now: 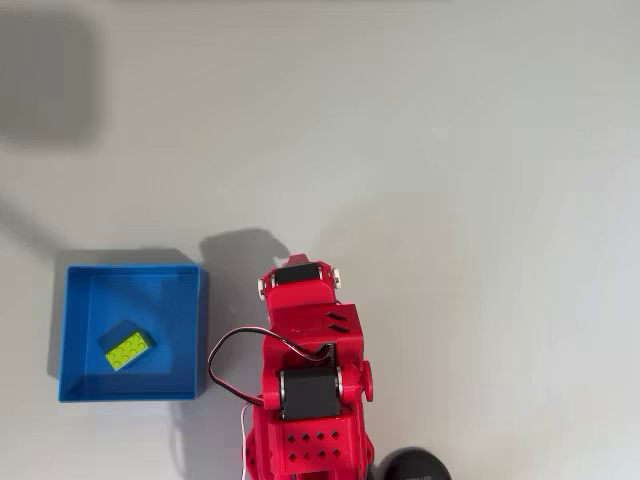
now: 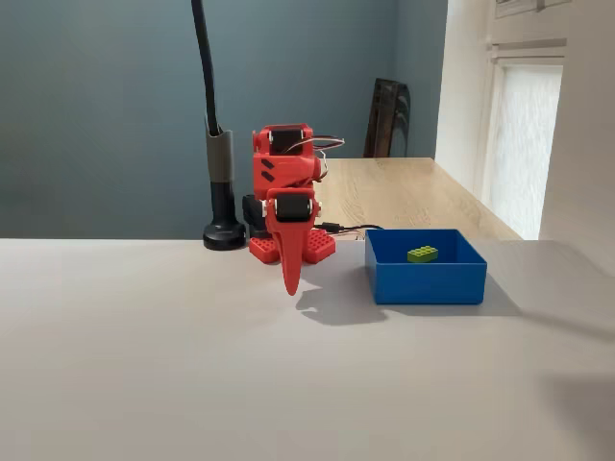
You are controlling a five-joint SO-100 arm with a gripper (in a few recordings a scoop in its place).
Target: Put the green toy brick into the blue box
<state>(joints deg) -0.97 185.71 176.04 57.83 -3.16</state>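
In the fixed view, the red end effector (image 2: 290,285) is hanging nearest the camera, its fingers pressed together into one downward point just above the grey counter (image 2: 192,365), clenched on nothing. The blue box (image 2: 423,280) is sitting just beside the end effector, to its right in that view, apart from it and not touching. The green toy brick (image 2: 422,254) is lying flat on the floor of the blue box, studs up, so the task appears already met.

In the overhead view, the green toy brick (image 1: 128,347) is lying inside the blue box (image 1: 75,330), toward its lower half, with its long axis running diagonally to the walls. The folded arm (image 1: 305,380) is standing to the right of the blue box. Any coming move would likely be a retreat away from the blue box, not a reach toward it.
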